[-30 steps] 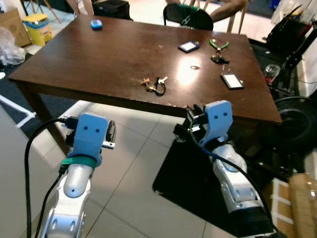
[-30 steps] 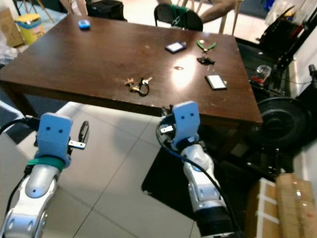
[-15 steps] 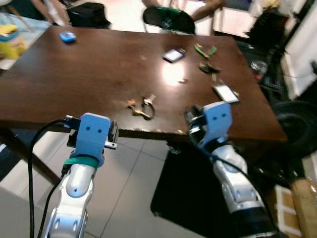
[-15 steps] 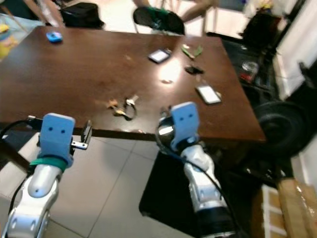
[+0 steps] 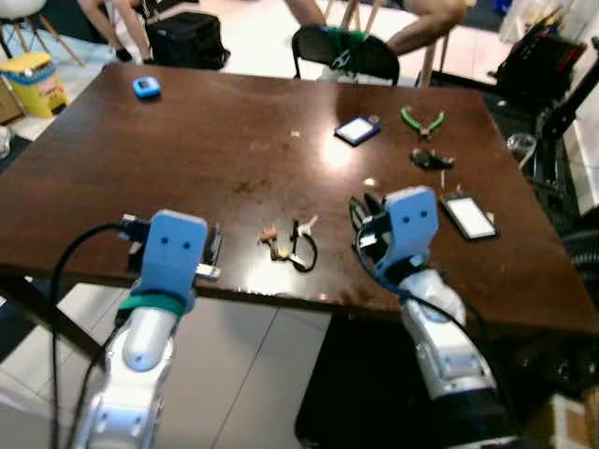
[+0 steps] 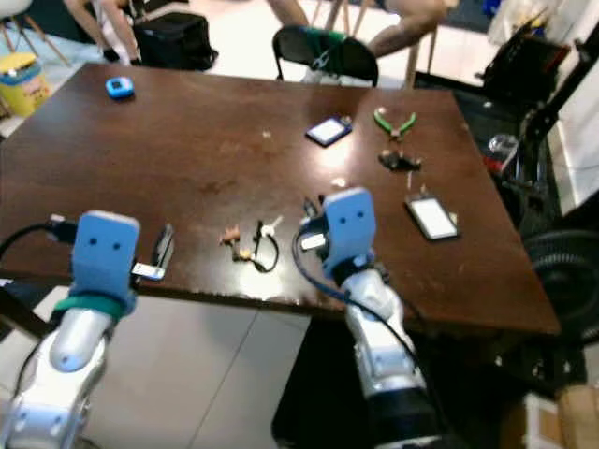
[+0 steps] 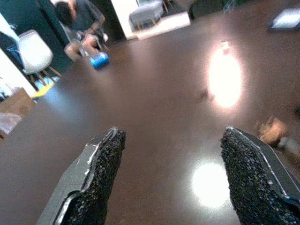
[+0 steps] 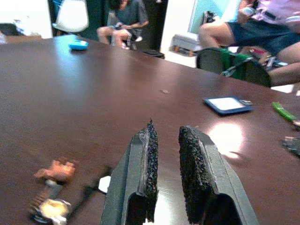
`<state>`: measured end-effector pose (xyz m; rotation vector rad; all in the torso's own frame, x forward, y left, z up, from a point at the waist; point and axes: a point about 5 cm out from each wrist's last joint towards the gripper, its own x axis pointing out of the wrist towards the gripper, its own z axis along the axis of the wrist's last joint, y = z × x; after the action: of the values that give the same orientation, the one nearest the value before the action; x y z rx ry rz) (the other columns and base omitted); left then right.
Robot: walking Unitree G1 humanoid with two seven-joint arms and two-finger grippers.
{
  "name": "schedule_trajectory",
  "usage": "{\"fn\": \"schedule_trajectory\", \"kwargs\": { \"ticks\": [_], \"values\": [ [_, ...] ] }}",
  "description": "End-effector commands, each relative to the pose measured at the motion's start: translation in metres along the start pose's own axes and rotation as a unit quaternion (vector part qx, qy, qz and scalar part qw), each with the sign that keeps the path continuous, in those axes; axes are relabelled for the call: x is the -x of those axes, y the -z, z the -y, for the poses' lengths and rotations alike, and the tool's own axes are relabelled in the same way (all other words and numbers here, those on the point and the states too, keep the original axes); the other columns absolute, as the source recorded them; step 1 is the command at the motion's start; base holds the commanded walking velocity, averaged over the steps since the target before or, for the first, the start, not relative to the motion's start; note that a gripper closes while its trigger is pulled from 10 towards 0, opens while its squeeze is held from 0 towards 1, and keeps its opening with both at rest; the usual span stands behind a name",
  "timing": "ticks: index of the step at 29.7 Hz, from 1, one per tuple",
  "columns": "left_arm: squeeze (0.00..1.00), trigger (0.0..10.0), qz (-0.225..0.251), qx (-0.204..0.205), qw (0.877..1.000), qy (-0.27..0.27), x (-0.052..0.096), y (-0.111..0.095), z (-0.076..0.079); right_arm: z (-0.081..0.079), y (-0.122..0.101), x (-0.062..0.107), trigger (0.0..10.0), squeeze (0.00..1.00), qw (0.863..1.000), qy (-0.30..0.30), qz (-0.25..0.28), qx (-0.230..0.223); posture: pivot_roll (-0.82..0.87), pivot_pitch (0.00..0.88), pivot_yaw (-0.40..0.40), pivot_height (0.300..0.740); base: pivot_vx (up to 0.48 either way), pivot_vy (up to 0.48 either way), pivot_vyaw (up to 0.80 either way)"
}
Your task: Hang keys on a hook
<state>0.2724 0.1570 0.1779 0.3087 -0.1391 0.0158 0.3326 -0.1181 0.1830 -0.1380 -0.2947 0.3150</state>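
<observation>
The keys [image 5: 292,245] are lying on the table [image 5: 168,159], untouched; the right gripper [image 5: 365,224] (fingers nearly pressed together) and left gripper [image 5: 211,249], fingers spread, are hovering nearby, needing to grasp them.

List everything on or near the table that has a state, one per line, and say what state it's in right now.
keys: lying flat on the table, untouched
left gripper: open, empty, above the table edge
right gripper: nearly shut, empty, just right of the keys
green pliers: lying flat, handles apart
badge card: lying flat, face up
blue-framed card: lying flat
table: bearing all of these
</observation>
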Motion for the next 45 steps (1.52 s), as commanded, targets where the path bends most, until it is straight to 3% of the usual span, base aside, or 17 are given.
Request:
{"fn": "schedule_trajectory", "kwargs": {
  "ticks": [1,2,4,5,8,11,21,23,25,30,32,35,42,44,45],
  "values": [
    [0.0,10.0,-0.016,0.011,0.999,0.046,0.005,0.005,0.009,-0.003,0.005,0.003,10.0,0.0,1.0,-0.005,-0.008,0.001,-0.05,0.077,0.07,0.74,0.0,0.0,0.0],
    [0.0,10.0,-0.016,0.011,0.999,0.046,0.005,0.005,0.009,-0.003,0.005,0.003,10.0,0.0,1.0,-0.005,-0.008,0.001,-0.05,0.077,0.07,0.74,0.0,0.0,0.0],
    [0.0,10.0,-0.032,0.005,0.991,0.126,0.011,0.01,0.022,-0.003,0.005,0.003,10.0,0.0,1.0,-0.006,-0.009,0.001,-0.05,0.076,0.071,0.74,0.0,0.0,0.0],
    [0.0,10.0,-0.032,0.005,0.991,0.126,0.011,0.01,0.022,-0.003,0.005,0.003,10.0,0.0,1.0,-0.006,-0.009,0.001,-0.05,0.076,0.071,0.74,0.0,0.0,0.0],
    [0.0,10.0,-0.053,0.016,0.973,0.224,0.02,0.016,0.038,-0.005,0.008,0.004,10.0,0.0,1.0,-0.024,-0.017,0.009,-0.05,0.078,0.076,0.74,0.0,0.0,0.0],
    [0.0,10.0,-0.063,0.028,0.962,0.263,0.023,0.019,0.046,-0.007,0.011,0.006,10.0,0.0,0.999,-0.043,-0.028,0.014,-0.05,0.077,0.077,0.74,0.0,0.0,0.0],
    [0.0,10.0,-0.068,0.023,0.972,0.225,0.006,0.023,0.051,-0.028,0.015,0.009,10.0,0.0,0.99,-0.131,-0.042,0.009,-0.05,0.081,0.074,0.74,0.0,0.0,0.0],
    [0.0,10.0,-0.088,-0.008,0.974,0.21,-0.008,0.03,0.058,-0.024,0.02,0.004,10.0,0.0,0.992,-0.119,-0.05,0.007,-0.05,0.093,0.076,0.74,0.0,0.0,0.0],
    [0.0,10.0,-0.092,-0.019,0.974,0.206,-0.012,0.031,0.06,-0.022,0.021,0.003,10.0,0.0,0.992,-0.114,-0.052,0.006,-0.05,0.093,0.076,0.74,0.0,0.0,0.0],
    [0.0,10.0,-0.107,-0.022,0.974,0.196,-0.023,0.034,0.06,-0.019,0.027,-0.003,10.0,0.0,0.991,-0.119,-0.068,0.009,-0.06,0.115,0.09,0.74,0.0,0.0,0.0],
    [0.0,10.0,-0.108,-0.015,0.975,0.192,-0.027,0.033,0.058,-0.021,0.032,-0.003,10.0,0.0,0.986,-0.146,-0.084,0.012,-0.06,0.12,0.091,0.74,0.0,0.0,0.0],
    [0.0,10.0,-0.089,0.005,0.979,0.183,-0.03,0.021,0.053,-0.02,0.047,0.011,10.0,0.0,0.96,-0.24,-0.144,0.028,-0.05,0.132,0.083,0.74,0.0,0.0,0.0],
    [0.0,10.0,-0.079,0.017,0.98,0.182,-0.029,0.016,0.052,-0.007,0.048,0.017,10.0,0.0,0.956,-0.243,-0.164,0.023,-0.06,0.14,0.085,0.74,0.0,0.0,0.0],
    [0.0,10.0,-0.072,0.028,0.979,0.187,-0.029,0.011,0.057,-0.002,0.051,0.025,10.0,0.0,0.942,-0.275,-0.191,-0.006,-0.06,0.143,0.086,0.74,0.0,0.0,0.0],
    [0.0,10.0,-0.072,0.028,0.979,0.187,-0.029,0.011,0.057,-0.002,0.051,0.025,10.0,0.0,0.942,-0.275,-0.191,-0.006,-0.06,0.143,0.086,0.74,0.0,0.0,0.0]
  ]
}}
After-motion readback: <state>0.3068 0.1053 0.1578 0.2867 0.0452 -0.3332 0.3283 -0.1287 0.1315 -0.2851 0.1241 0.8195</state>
